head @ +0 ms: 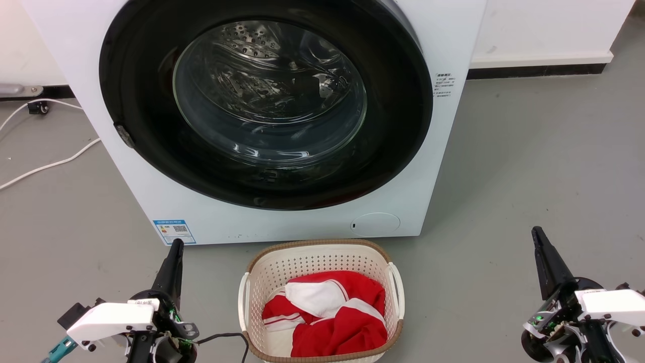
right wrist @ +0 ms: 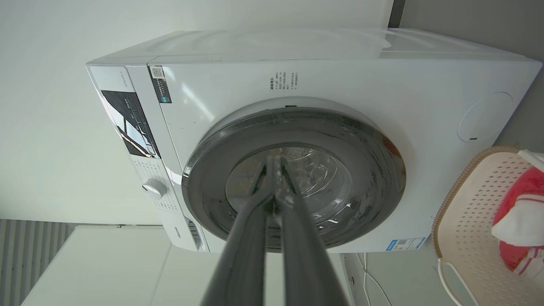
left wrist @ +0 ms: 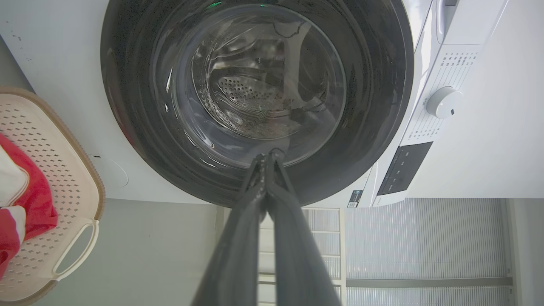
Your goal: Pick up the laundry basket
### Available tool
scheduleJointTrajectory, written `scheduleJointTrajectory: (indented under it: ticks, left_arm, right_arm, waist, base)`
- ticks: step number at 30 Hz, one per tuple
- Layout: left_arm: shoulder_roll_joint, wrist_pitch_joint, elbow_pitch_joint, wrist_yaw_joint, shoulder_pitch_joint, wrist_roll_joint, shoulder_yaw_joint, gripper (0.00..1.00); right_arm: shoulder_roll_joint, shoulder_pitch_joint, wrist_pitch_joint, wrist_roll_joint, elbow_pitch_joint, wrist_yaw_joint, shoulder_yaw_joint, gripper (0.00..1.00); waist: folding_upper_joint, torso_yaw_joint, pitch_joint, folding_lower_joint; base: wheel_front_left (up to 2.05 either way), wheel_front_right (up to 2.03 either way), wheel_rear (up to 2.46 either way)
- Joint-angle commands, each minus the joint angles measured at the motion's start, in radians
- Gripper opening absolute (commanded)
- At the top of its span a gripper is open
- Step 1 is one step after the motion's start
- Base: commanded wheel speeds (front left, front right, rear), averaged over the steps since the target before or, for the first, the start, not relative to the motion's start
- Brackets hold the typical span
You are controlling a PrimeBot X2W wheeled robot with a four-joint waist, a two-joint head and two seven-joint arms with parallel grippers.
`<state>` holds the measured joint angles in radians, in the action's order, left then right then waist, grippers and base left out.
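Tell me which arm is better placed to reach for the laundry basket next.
Left, probably. In the head view the left jaws sit nearer the basket than the right jaws, which stand farther out across the floor. Both are shut and hold nothing.

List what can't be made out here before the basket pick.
Laundry basket: both wrist views, partly cut off by a side edge.
Basket floor: head view, hidden under red and white clothing.
Washing machine sticker text: head view, too small.
Washing machine top: head view, cut off by top edge.
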<state>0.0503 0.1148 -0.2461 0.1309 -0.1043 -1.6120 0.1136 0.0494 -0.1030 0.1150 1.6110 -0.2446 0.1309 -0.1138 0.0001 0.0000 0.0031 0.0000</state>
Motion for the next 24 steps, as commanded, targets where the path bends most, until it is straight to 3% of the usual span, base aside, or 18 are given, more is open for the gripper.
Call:
scheduleJointTrajectory:
  ticks: [1,23,24]
  left_arm:
    - [-0.001,0.002,0.000,0.002,-0.009,-0.002,0.002,0.00]
    - [-0.001,0.002,0.000,0.002,-0.009,-0.002,0.002,0.00]
    - [0.000,-0.001,-0.002,0.000,0.001,0.000,-0.001,1.00]
  right_arm:
    - [0.002,-0.010,0.001,0.004,0.000,0.000,-0.001,0.00]
    - [0.002,-0.010,0.001,0.004,0.000,0.000,-0.001,0.00]
    - [0.000,0.002,-0.001,-0.001,-0.002,0.000,0.001,1.00]
  waist:
    - [-0.0001,0.000,0.000,0.0000]
    - [-0.0001,0.000,0.000,0.0000]
    - [-0.0001,0.000,0.000,0.0000]
  base:
    - [0.00,0.00,0.00]
    - [0.00,0.00,0.00]
    - [0.00,0.00,0.00]
